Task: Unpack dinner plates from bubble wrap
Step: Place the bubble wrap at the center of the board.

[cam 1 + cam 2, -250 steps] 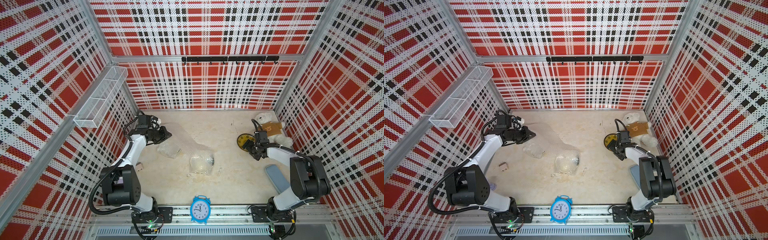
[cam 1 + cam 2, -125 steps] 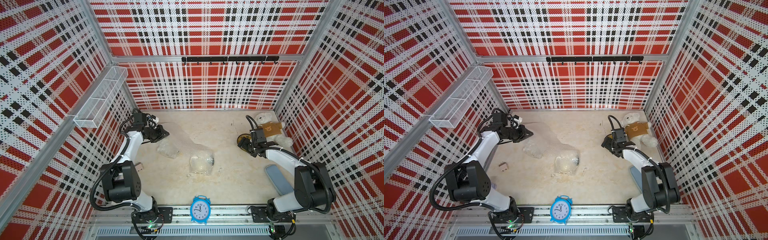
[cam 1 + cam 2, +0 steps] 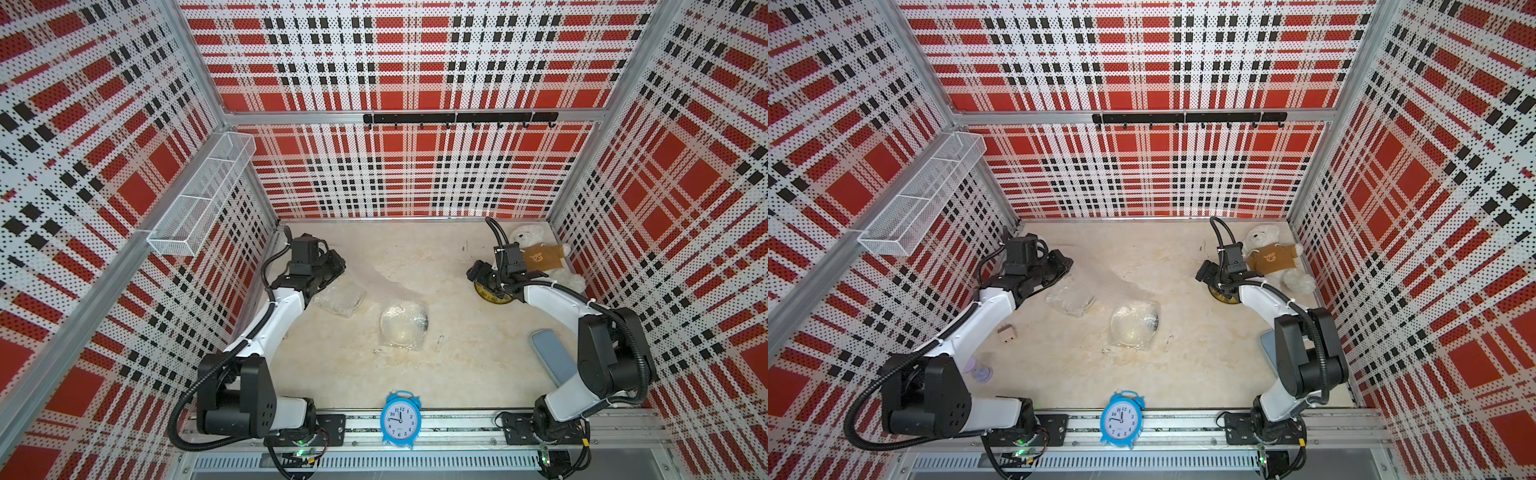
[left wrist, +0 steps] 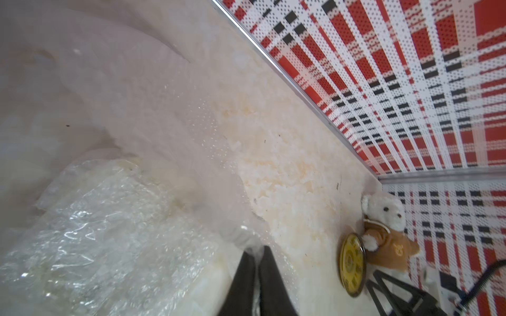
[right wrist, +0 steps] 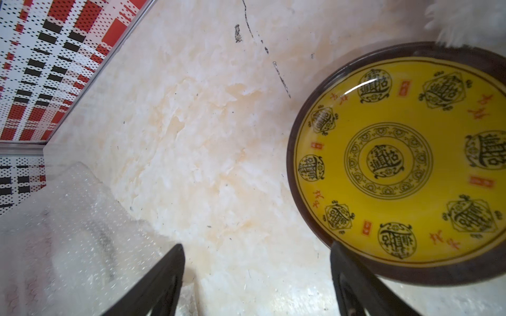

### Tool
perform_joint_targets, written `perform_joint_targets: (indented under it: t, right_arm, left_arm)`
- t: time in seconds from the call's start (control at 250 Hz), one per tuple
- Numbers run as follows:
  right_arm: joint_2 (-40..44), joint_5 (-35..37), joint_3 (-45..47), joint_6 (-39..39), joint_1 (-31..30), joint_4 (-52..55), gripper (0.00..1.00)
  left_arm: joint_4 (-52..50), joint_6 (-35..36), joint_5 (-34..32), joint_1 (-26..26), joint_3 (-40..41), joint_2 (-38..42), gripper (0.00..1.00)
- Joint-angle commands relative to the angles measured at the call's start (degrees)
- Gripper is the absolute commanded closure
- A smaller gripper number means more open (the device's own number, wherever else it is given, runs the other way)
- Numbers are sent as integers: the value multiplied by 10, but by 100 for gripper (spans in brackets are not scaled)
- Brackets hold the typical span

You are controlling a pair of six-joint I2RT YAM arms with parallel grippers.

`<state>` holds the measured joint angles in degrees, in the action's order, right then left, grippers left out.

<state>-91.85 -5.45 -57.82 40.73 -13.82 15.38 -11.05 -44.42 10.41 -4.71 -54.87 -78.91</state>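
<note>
The pale marbled counter (image 3: 436,365) carries everything, and a white mesh basket (image 3: 199,199) split into 3 compartments hangs on the left wall. A loose bubble wrap sheet (image 3: 386,286) trails from the back-left toward the middle. The left pincer (image 4: 256,253) is clamped narrow on its edge, with film showing between the black fingers. Touching that sheet lie 2 wrapped bundles. The round bundle (image 3: 403,324) near the centre holds 1 pale plate, its outline and a dark mark at the rim visible through the plastic. The crumpled bundle (image 3: 338,298) beside the left arm is too creased to show what it contains. At the back-right a white teddy bear (image 3: 536,253) in a brown shirt rests against the wall. The yellow plate (image 5: 388,161) lies bare and flat just beside it, dark-rimmed and patterned. In both top views the right arm covers much of the plate. The right pincer (image 5: 254,249) stands wide and holds nothing, with 1 finger crossing the plate's rim in the wrist view. A blue alarm clock (image 3: 400,419) stands at the front edge. A grey pad (image 3: 550,355) is half hidden under the right arm. A small brown item (image 3: 1007,333) by the left arm is too tiny to identify.
</note>
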Motion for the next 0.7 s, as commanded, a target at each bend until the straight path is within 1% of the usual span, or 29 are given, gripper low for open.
perform_joint_targets:
  t: [0.0,0.084,0.144,0.248,0.332,0.4,0.6,0.696]
  right_arm:
    - [-10,-11,-16,-17,-3,-22,15]
    - [-16,-21,-17,-18,-3,-26,15]
    - [-19,-27,-17,-19,-5,-30,15]
    - [-20,-26,-17,-21,-5,-31,15]
    - [-21,-26,-15,-22,-5,-34,15]
    - [-23,-25,-16,-22,-6,-35,15]
    - [-28,-23,-13,-21,-7,-39,15]
    - [-33,-27,-13,-21,-7,-40,15]
  left_arm:
    - [124,-53,-109,-6,34,-9,89]
    - [179,-56,-130,-5,50,-28,89]
    - [206,-54,-126,-1,47,-48,89]
    - [227,-44,-111,3,29,-83,89]
    - [239,-22,-100,3,11,-110,88]
    - [239,-15,-104,2,2,-126,88]
    - [240,-15,-183,-26,35,-130,86]
    - [262,-27,-216,-38,53,-142,86]
